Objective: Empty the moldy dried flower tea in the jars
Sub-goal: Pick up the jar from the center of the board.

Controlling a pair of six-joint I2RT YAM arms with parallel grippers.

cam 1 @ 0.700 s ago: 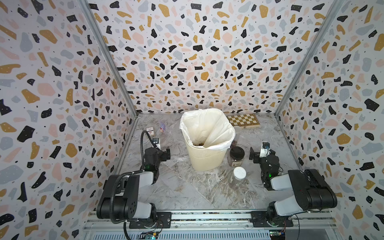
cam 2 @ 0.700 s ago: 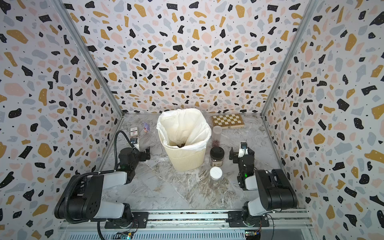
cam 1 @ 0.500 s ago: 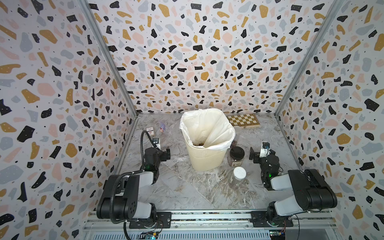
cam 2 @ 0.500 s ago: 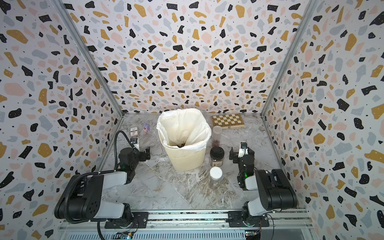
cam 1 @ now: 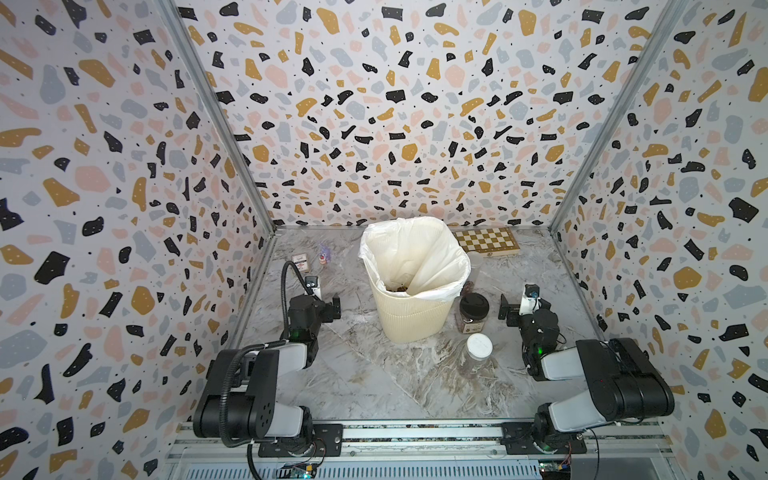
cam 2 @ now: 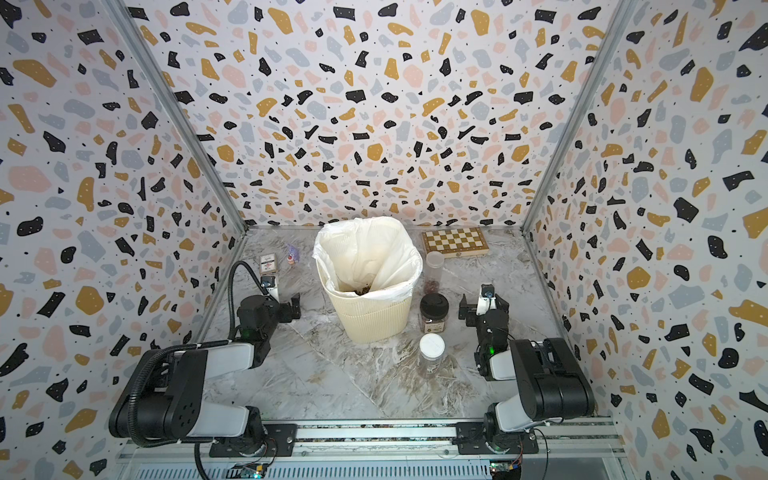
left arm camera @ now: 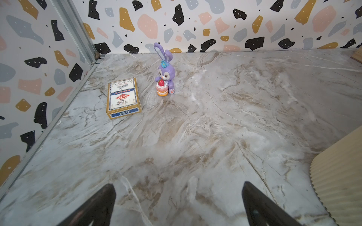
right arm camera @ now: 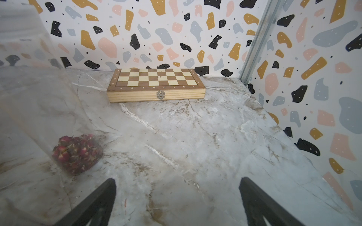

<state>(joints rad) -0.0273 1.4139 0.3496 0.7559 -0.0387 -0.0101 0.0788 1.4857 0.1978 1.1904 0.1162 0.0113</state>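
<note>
Both arms are folded low at the near side, one on either side of the bin (cam 1: 409, 322). The left gripper (left arm camera: 178, 186) has its jaws spread wide over bare table (left arm camera: 215, 127), with nothing between them. Only the two dark fingertips (left arm camera: 101, 203) show in its wrist view; the rest is cut off. The right gripper (right arm camera: 177, 182) is the same story: wide apart, empty, tips only.

The jars line up just right of the bin. Nearest is the white-lidded jar (cam 2: 431, 345); its clear body is hard to read from above, and it may hold very little. Behind it stands the black-lidded jar (cam 2: 433, 308), with brownish contents and a label showing. Farthest is the clear-lidded jar (cam 2: 434, 266), half hidden behind the white bag (cam 1: 415, 257) in a top view. In the right wrist view that jar is a blur cut off at the edge, yet the dried flower tea (right arm camera: 77, 153) sits plainly at its bottom as reddish buds. A dark scatter also shows deep in the bag.

Far right lies the chess box (right arm camera: 156, 84). Far left are the card box (left arm camera: 123, 97) and the purple rabbit figure (left arm camera: 165, 75), both tiny from above.
</note>
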